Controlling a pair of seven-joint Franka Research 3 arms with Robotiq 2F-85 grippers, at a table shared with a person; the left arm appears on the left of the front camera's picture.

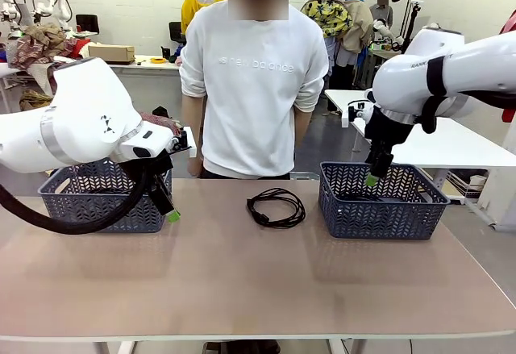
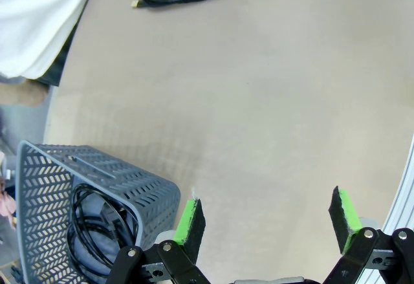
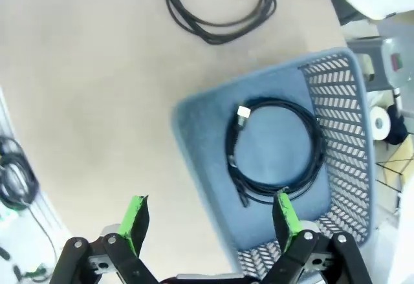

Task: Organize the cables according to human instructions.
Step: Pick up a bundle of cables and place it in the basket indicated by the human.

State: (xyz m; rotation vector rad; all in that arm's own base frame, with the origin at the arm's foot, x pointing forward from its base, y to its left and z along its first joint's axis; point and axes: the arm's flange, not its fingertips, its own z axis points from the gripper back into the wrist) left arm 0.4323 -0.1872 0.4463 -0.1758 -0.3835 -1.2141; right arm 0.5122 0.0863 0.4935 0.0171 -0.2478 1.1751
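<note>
Robotics lab / test bay. White walls, grey floor, white worktables [image 1: 476, 146] behind the person [image 1: 251, 88], cardboard box [image 1: 111, 52] and cloth piles on the far bench, tan table [image 1: 258, 289] with grey baskets [image 1: 380, 201] near its far edge.

Reaching in from the left, white left arm bent low, wrist tipping down and toward the middle, left pincer [image 1: 167, 206] hanging well above the counter [image 1: 242, 289], fingers spread wide with nothing between the green pads [image 2: 187, 222]. Coming in from the right, right arm arching high, wrist pointing straight down, right pincer [image 1: 373, 175] hovering with fingers parted and green pads [image 3: 134, 219] bare, gripping nothing. Standing at the far side, person [image 1: 252, 80] keeping both arms down by the sides.
</note>
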